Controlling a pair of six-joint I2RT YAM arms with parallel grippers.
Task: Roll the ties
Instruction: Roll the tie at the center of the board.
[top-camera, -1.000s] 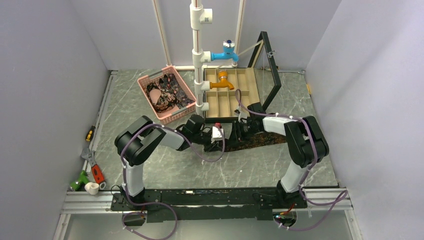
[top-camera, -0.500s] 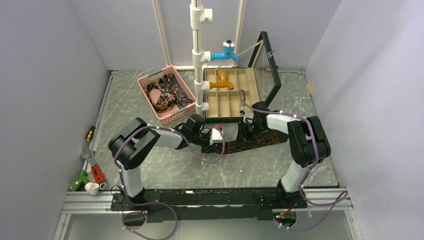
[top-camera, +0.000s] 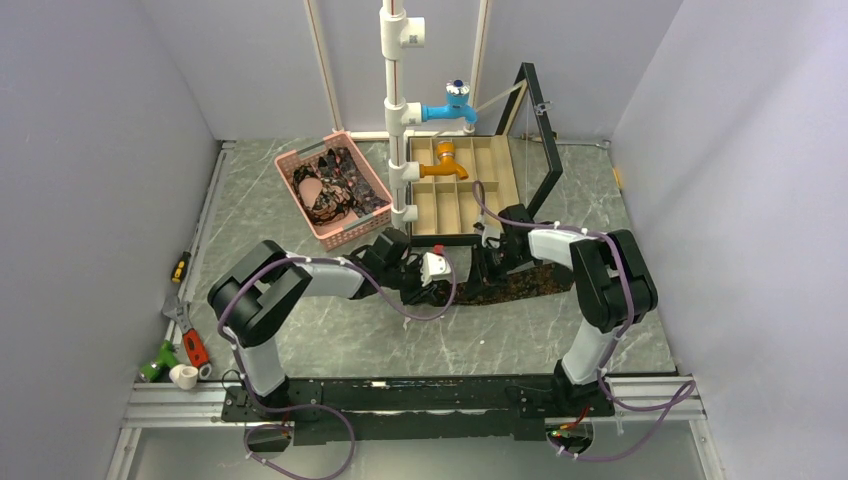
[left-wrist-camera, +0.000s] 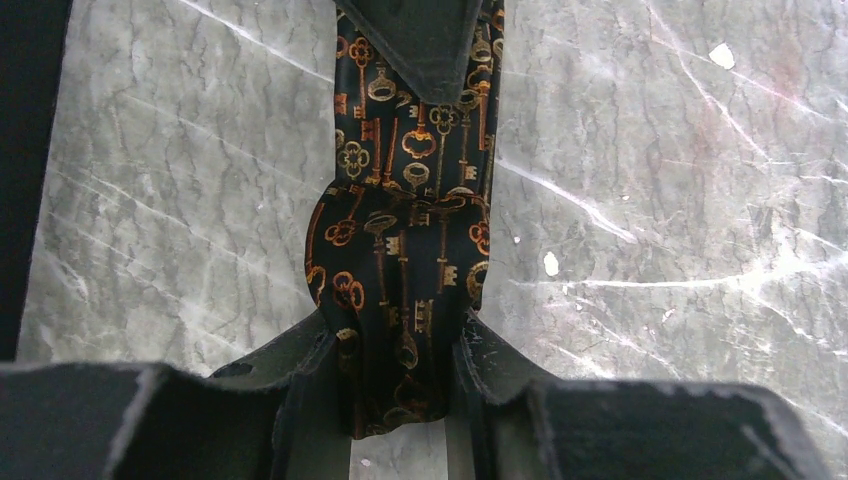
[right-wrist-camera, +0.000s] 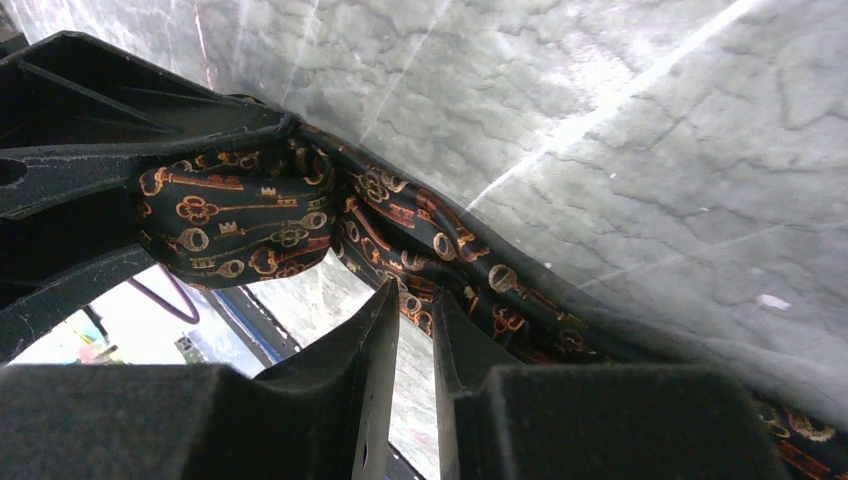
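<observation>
In the last second the left arm's elbow has swung out to the left, while the left gripper stayed clamped on the small rolled end of the dark necktie printed with gold and orange keys. The right gripper has edged along the strip. Its fingers are almost together at the fabric's edge, and whether they pinch it I can't tell. Most of the length lies flat on the grey marbled table, so I'd say the rolling has barely begun.
</observation>
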